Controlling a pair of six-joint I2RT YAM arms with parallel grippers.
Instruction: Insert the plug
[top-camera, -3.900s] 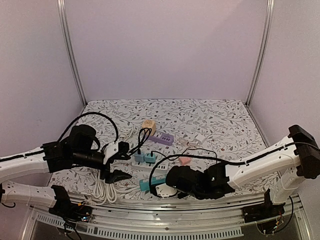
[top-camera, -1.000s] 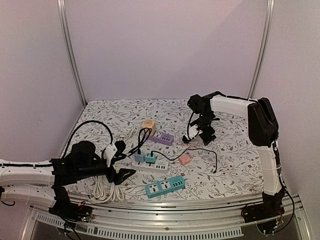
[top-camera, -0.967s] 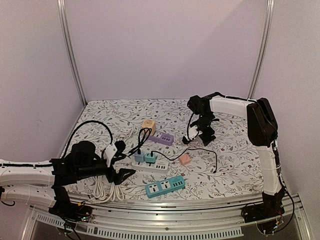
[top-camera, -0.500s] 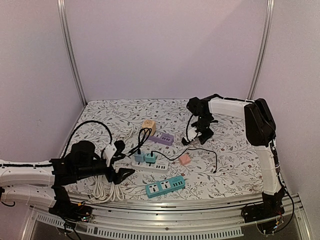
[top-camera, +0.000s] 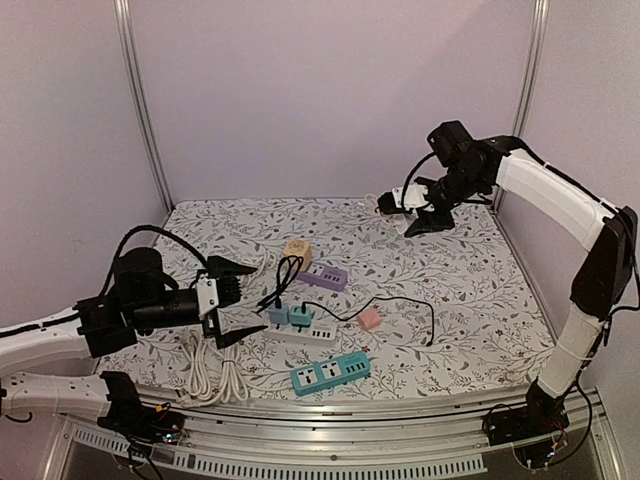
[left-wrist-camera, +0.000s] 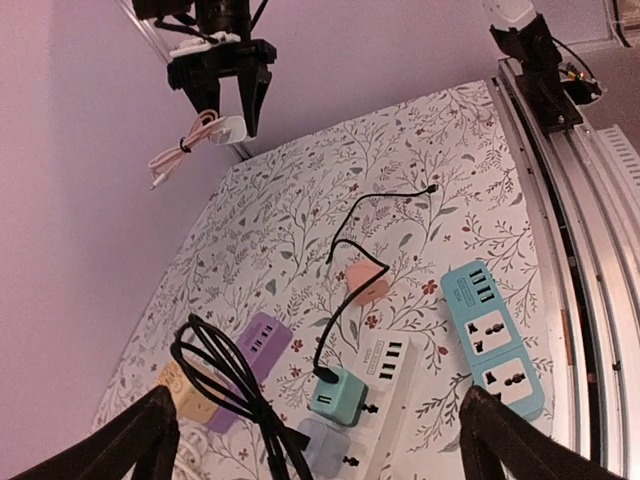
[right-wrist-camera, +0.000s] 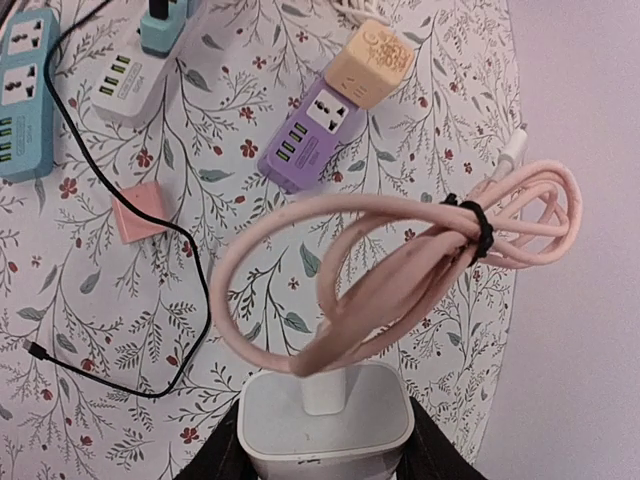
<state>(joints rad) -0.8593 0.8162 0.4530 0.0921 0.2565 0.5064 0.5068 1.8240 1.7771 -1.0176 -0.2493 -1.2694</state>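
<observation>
Clamping the white charger block by its sides, the right gripper hangs high over the far part of the table, in the upper right of the top view. Its jaws are closed on the block, and the pink cable, bundled with a black tie, loops out in front. This block is judged to be the plug to insert, and it is well apart from every socket. Gripping the body rather than the cord probably leaves the pronged face free for a push, though the prongs themselves are hidden.

The left gripper, at centre-left of the top view, has its fingers spread wide with nothing between them. It points toward the strips, likely ready to steady one.

There is no true container, so the sockets are the nearest thing. The white power strip carries a teal adapter with a paler adapter just beside it. A thin black cable runs from the teal one to a loose end. The teal power strip, at lower right of the left wrist view, shows both sockets vacant. The purple strip also looks unoccupied, and a tan cube apparently touches its end. A pink pad lies loose near the cable.
</observation>
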